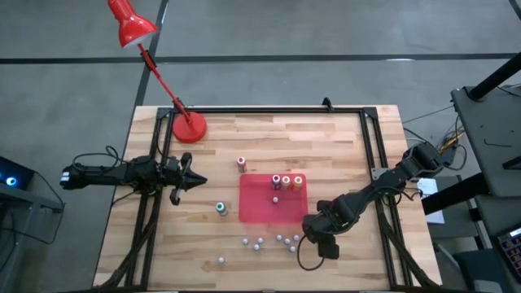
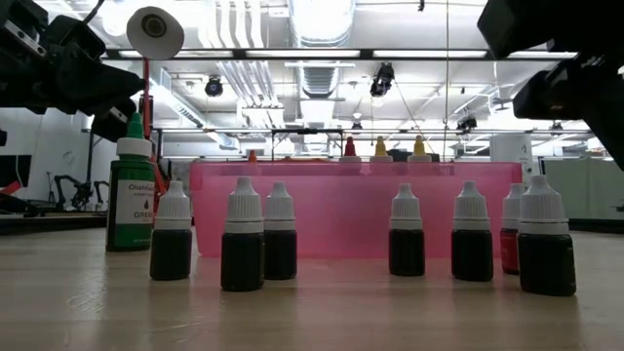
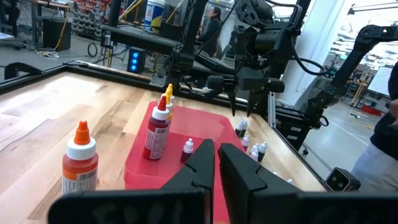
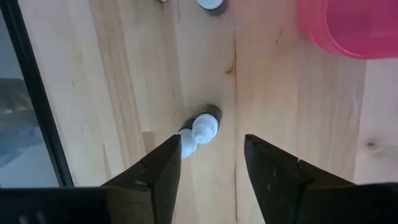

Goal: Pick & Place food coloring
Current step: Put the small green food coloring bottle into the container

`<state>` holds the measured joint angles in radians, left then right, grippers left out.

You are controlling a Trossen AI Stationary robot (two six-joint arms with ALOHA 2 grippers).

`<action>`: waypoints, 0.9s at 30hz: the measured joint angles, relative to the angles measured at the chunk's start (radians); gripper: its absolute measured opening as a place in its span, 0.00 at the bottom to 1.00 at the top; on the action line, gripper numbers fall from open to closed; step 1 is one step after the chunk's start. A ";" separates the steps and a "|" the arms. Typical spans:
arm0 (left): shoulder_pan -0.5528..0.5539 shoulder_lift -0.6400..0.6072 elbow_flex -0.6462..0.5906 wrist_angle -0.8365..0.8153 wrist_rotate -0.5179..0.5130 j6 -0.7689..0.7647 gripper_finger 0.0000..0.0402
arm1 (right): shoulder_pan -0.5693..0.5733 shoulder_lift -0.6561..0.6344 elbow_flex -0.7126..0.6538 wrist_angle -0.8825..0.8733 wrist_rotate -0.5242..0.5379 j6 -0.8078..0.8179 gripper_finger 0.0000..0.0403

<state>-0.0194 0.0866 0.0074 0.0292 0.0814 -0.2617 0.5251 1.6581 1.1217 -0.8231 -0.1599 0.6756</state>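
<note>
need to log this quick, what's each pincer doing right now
left pincer: closed, holding nothing, waiting at the table's left side
right pincer: open, holding nothing, above small white-capped bottles

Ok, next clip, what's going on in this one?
The right gripper hangs, jaws open, above two small white-capped dark bottles on the wooden table, near the red tray's corner. It holds nothing. Three coloured bottles already stand in the tray; a green one and a red one wait outside. The left gripper waits shut at the table's left.
</note>
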 joint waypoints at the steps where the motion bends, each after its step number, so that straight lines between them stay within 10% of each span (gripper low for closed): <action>1: 0.000 0.000 0.000 0.000 0.000 0.000 0.00 | 0.000 0.000 0.000 0.000 0.000 -0.009 0.42; 27: 0.000 0.000 0.000 0.000 0.000 0.000 0.00 | 0.007 0.000 0.241 0.055 0.001 -0.393 0.42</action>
<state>-0.0194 0.0864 0.0072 0.0291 0.0814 -0.2616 0.5320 1.6581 1.3627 -0.7681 -0.1585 0.2827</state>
